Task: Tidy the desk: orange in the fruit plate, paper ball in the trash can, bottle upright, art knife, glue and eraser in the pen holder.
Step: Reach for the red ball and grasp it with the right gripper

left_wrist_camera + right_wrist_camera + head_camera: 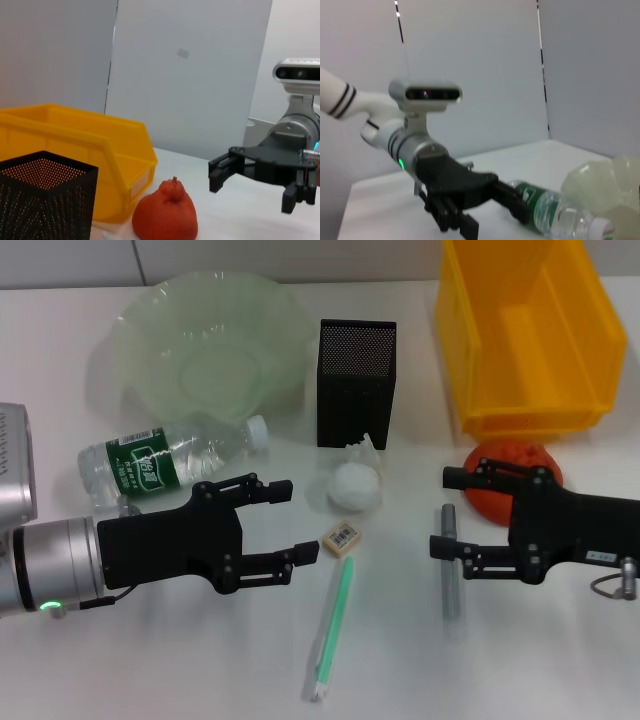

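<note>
The left end effector [296,522] is held spread and empty low over the table [150,660], its fingers pointing toward 3 o'clock at the eraser [339,538], just beside the nearer fingertip, presumably to be picked first. At its 10 o'clock the bottle [170,460] lies on its side below the fruit plate [205,350]. The right end effector [442,512] is likewise spread, with the orange [500,458] partly hidden behind it at 1 o'clock.

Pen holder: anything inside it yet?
Nothing shows in the pen holder from the head view, only mesh walls; its bottom is hidden. The eraser lies on the desk by the open left gripper; the right gripper is open too.
</note>
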{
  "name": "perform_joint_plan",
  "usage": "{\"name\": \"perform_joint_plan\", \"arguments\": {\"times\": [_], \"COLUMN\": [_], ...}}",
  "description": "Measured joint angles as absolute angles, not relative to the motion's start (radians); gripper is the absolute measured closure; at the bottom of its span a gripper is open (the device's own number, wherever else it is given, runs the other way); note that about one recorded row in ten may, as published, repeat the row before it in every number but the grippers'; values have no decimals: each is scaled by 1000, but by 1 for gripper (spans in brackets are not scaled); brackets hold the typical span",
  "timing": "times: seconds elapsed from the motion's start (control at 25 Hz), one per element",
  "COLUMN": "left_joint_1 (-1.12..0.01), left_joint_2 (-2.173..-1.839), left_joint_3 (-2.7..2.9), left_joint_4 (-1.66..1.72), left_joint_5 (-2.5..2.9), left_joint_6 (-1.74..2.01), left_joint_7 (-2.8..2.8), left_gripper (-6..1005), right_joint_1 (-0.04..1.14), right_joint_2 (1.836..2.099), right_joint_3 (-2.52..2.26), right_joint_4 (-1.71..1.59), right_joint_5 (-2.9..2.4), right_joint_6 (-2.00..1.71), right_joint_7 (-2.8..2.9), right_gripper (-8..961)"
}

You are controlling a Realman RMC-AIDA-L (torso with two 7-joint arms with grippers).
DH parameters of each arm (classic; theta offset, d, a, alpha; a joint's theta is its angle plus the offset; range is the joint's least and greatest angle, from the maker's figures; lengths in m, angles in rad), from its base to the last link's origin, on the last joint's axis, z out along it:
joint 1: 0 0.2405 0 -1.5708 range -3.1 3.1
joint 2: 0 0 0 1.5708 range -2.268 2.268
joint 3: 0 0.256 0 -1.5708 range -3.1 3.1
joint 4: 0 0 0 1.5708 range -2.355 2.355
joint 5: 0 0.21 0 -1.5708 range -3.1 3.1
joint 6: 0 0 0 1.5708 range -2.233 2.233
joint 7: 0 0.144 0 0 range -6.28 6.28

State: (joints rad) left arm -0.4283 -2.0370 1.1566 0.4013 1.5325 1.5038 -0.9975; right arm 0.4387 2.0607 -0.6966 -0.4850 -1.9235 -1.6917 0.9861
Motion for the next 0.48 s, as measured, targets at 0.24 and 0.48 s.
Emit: {"name": "perform_joint_plan", "arguments": {"times": [0.24,0.48], "left_joint_1": [-430,-431], "left_joint_2": [-2038,-2043], "left_joint_3": [1154,1152], "left_joint_4": [402,406], "left_joint_5": [1533,1532], "left_joint_6": [1505,1506], "left_joint_7": [-997,-997], "left_gripper": [219,225], "right_joint_1": [398,367], "right_joint_2": [2051,2046], "right_joint_3": [-663,-651], "right_joint_4": [-678,-940], "right_joint_5": [-1922,-2004], "right_joint_6": [-1774,-1800], "right_joint_7": [1176,1396], "right_gripper": [124,125]}}
